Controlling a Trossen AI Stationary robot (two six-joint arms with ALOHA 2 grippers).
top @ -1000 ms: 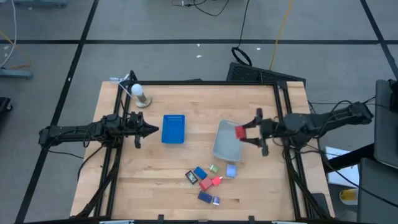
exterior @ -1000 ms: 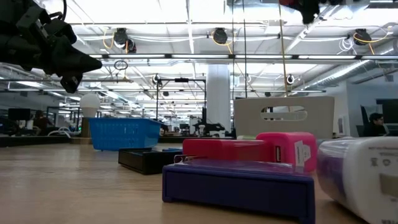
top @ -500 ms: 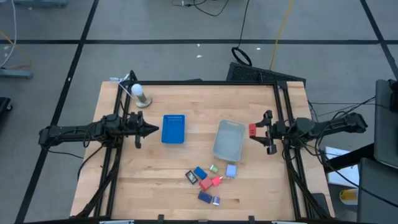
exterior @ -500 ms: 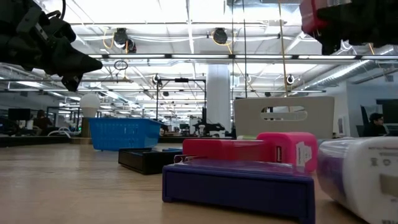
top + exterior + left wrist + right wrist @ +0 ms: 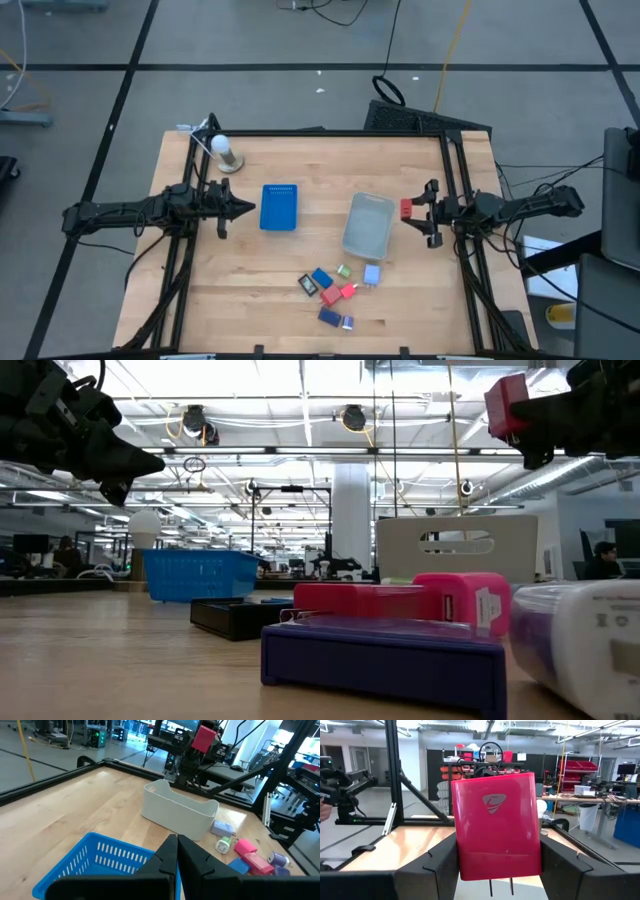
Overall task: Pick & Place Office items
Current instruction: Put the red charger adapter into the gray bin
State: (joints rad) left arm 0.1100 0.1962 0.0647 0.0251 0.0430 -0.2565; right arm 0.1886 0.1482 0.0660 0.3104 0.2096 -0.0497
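Your right gripper [image 5: 409, 210] holds a red block [image 5: 405, 209] off to the right of the clear bin [image 5: 367, 226], no longer over it.

A second ago that block hung above the bin's right edge, at right of centre in the high view; now the arm has drawn back toward the table's right rail, jaws clamped on the red block's flat sides, and it sits well clear of the table, high at upper right in the low view. By my reading the drop has not happened, so you must bring it back over a container. Your left gripper [image 5: 243, 209] has not moved: jaws pinched together on nothing, just left of the blue tray [image 5: 279, 207]. The other office items [image 5: 334, 288] lie clustered below the bin, lower centre, untouched.
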